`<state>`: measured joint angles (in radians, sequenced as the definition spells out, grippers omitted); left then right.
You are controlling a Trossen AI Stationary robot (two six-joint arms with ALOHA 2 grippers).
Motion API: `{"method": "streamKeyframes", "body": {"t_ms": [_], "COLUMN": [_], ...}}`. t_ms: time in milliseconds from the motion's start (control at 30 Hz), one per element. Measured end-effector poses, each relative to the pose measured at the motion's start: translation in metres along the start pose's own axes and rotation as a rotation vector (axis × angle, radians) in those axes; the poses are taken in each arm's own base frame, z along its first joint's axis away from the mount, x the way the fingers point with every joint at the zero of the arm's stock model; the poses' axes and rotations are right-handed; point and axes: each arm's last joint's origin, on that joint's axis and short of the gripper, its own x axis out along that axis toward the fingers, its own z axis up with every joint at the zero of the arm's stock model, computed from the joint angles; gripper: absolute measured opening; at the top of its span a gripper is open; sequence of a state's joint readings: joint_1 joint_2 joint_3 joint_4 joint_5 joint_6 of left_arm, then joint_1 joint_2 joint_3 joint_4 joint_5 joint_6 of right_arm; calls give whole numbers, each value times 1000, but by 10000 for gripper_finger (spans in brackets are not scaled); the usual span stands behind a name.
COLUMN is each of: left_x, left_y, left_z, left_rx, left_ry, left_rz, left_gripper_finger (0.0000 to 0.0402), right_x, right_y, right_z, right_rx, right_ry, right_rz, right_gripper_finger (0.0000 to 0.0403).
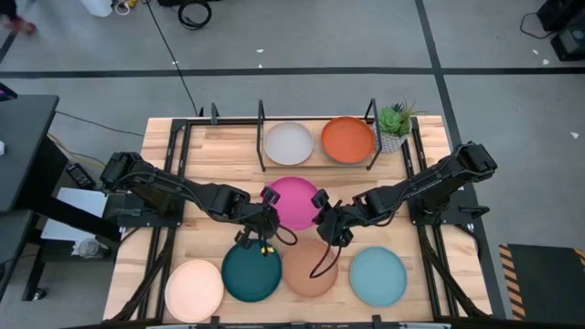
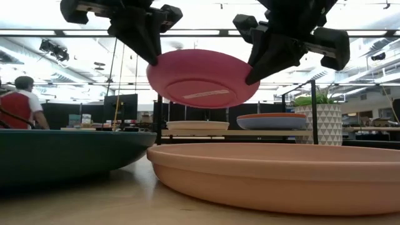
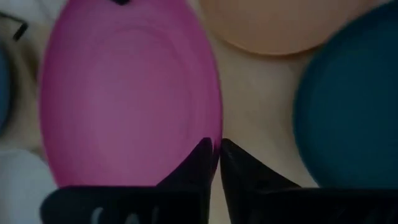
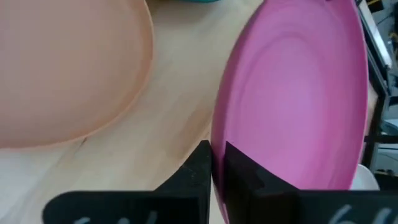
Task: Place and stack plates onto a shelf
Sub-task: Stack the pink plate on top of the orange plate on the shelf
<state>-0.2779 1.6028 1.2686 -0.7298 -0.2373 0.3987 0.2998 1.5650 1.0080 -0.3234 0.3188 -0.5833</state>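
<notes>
The magenta plate (image 1: 294,201) hangs in the air at the centre of the high view, held clear of the table (image 1: 210,155) by both arms. The left gripper (image 1: 268,197) pinches its left rim with jaws closed on the edge, and the right gripper (image 1: 320,203) has its jaws closed on the opposite rim. In the low view the plate sits high in the middle of the frame, tilted slightly, well above everything else.

Below it, along the lower part of the high view, four plates lie in a row on the table: the cream plate (image 1: 194,290) at lower left, the dark teal plate (image 1: 251,271), the tan-brown plate (image 1: 309,270) and the light aqua plate (image 1: 377,276) at lower right. A cable from the right arm trails over the tan-brown plate.

Towards the top centre stands the shelf (image 1: 260,119), its black posts framing a bay that holds the grey-white plate (image 1: 289,143) and, beside it, the orange plate (image 1: 347,139). In the low view a blue plate (image 2: 271,122) lies directly under the orange one. A small potted plant (image 1: 394,125) stands just right of the shelf. A person (image 2: 20,103) shows at the left edge of the low view, far behind the table.
</notes>
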Motion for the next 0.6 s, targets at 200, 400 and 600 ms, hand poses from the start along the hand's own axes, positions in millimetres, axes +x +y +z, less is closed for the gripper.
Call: {"method": "streamKeyframes", "body": {"t_ms": [200,400,600], "left_x": [0,-12,-27], "left_y": [5,3,-1], "left_z": [0,-2,-7], "left_rx": [-85,-68,-134], "left_ry": [40,188,166], "left_rz": [167,421,470], "left_gripper_finger": [112,166,173], "right_x": [0,-2,-2], "right_y": [-3,-1,-10], "right_z": [0,-8,-22], "right_rx": [67,79,138], "right_ry": [11,130,243], "right_rz": [-36,-89,-89], "right_gripper_finger": [28,28,28]}}
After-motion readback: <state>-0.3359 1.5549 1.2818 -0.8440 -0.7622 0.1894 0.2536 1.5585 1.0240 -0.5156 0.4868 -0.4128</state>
